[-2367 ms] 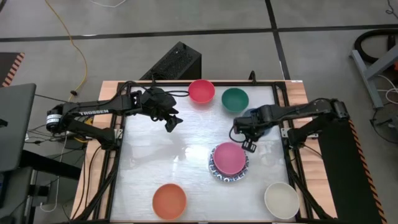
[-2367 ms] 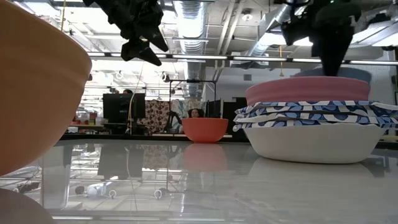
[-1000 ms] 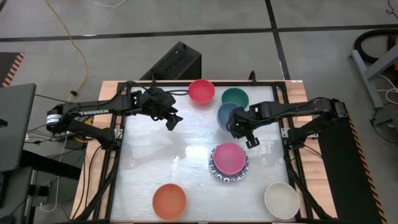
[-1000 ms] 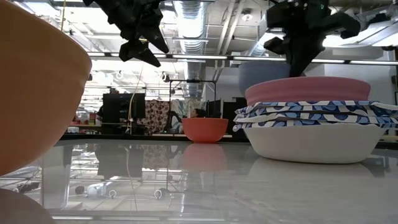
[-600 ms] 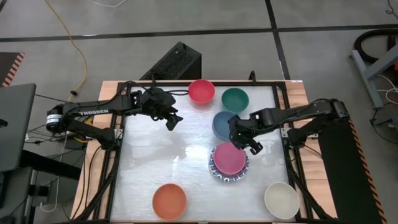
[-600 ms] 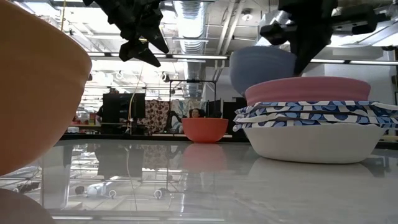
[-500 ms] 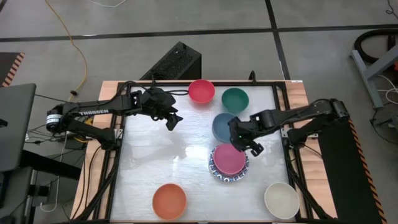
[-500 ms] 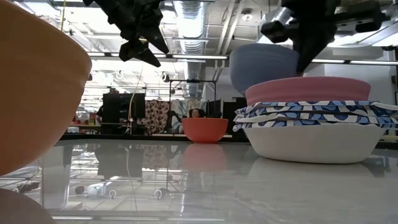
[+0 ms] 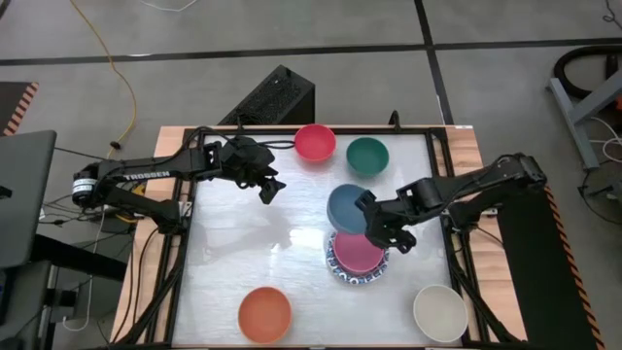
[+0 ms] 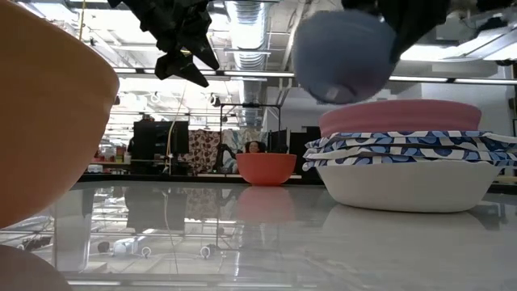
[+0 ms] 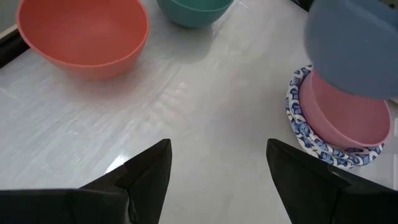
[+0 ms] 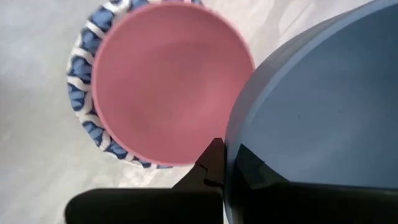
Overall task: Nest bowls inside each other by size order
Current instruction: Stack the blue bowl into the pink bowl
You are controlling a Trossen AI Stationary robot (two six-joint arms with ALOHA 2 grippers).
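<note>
My right gripper (image 9: 374, 226) is shut on the blue bowl (image 9: 347, 206), held in the air above the far edge of the pink bowl (image 9: 358, 253). The pink bowl sits nested in a stack of blue-and-white patterned bowls (image 9: 342, 276). In the low view the blue bowl (image 10: 343, 56) hangs tilted over the pink bowl (image 10: 400, 117). My left gripper (image 9: 269, 190) is open and empty in the air at the far left; its wrist view (image 11: 217, 168) shows the gap between its fingers. My right gripper holds the blue bowl by its rim (image 12: 231, 146), on the side toward the table's right edge. One finger (image 12: 211, 163) is outside the wall and the other inside. The bowl is lifted clear and tilted, over the pink bowl (image 12: 168, 81).
A red bowl (image 9: 315, 142) and a teal bowl (image 9: 367, 156) stand at the far edge. An orange bowl (image 9: 264, 313) and a cream bowl (image 9: 439, 312) stand at the near edge. Bare tabletop lies at the centre left.
My right gripper has carried the blue bowl toward the table's near edge, from beside the teal bowl to above the pink bowl's far edge. The bowl stays lifted and has tipped further.
</note>
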